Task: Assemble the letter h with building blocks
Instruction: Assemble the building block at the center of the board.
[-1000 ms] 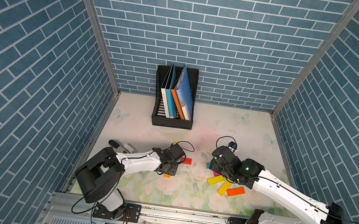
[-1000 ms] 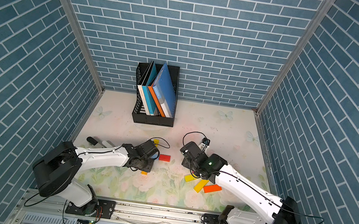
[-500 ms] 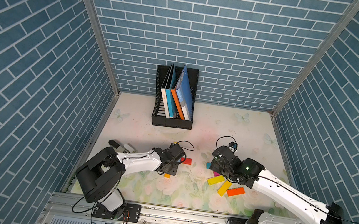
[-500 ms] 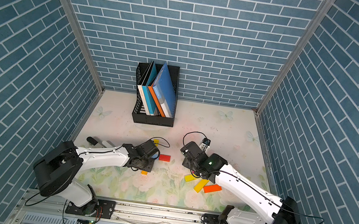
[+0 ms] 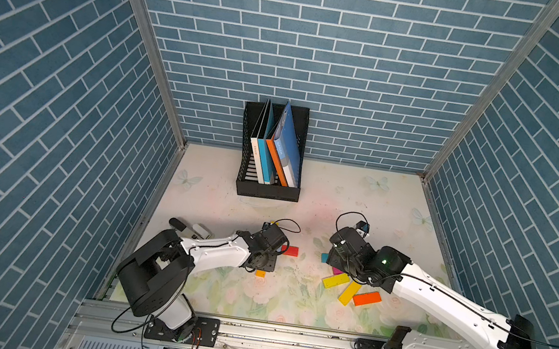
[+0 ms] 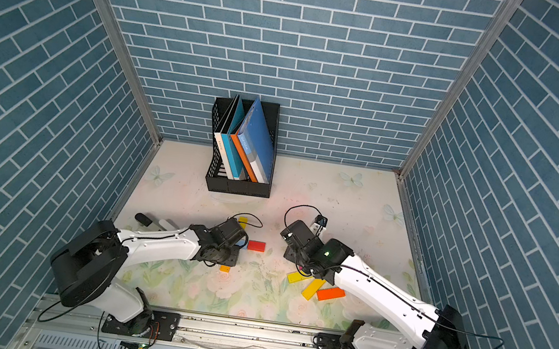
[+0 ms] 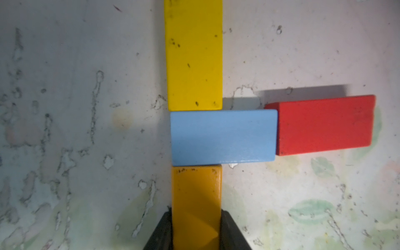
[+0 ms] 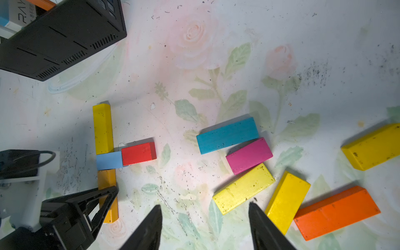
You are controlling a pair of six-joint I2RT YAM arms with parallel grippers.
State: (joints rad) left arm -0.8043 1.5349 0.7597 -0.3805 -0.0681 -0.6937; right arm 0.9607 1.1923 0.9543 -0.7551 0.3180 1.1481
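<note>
- Nothing on the desk point(image 5: 289, 303) reads as shifted against the earlier top views: both arms sit in the same poses and the blocks lie where they lay.
- Left gripper point(image 7: 196, 214): fingers point(image 7: 229, 229) are together on the two long sides of the amber long block point(image 7: 196, 188), which lies flat on the desk.
- Task shape: the unfinished letter h point(image 8: 108, 161) sits near the middle of the desk, a little toward the left edge. I count four blocks in it.
- Stem: yellow long block point(image 7: 193, 54), light blue block point(image 7: 223, 136) and the amber long block run in one line, each touching the next. The light blue block lies crosswise and sticks out to one side.
- Crossbar: the red block point(image 7: 324, 124) butts against the free end of the light blue block, slightly offset and a touch skewed.
- Right gripper point(image 8: 205, 205): fingers point(image 8: 264, 229) stand apart, clamped on nothing, above the loose building blocks point(image 5: 351, 285).
- Loose blocks lie nearer the right edge and toward the front edge:
  - teal block point(image 8: 227, 135) with the magenta block point(image 8: 249, 155) against it;
  - bright yellow block point(image 8: 243, 188) just beside the magenta one;
  - second yellow block point(image 8: 286, 201) and orange block point(image 8: 336, 213) next along;
  - a further yellow block point(image 8: 372, 146), which I see in the right wrist view only.
- Black file rack point(image 5: 266, 190) with upright books point(image 5: 283, 146) stands at the back edge, left of the middle, well apart from the blocks.
</note>
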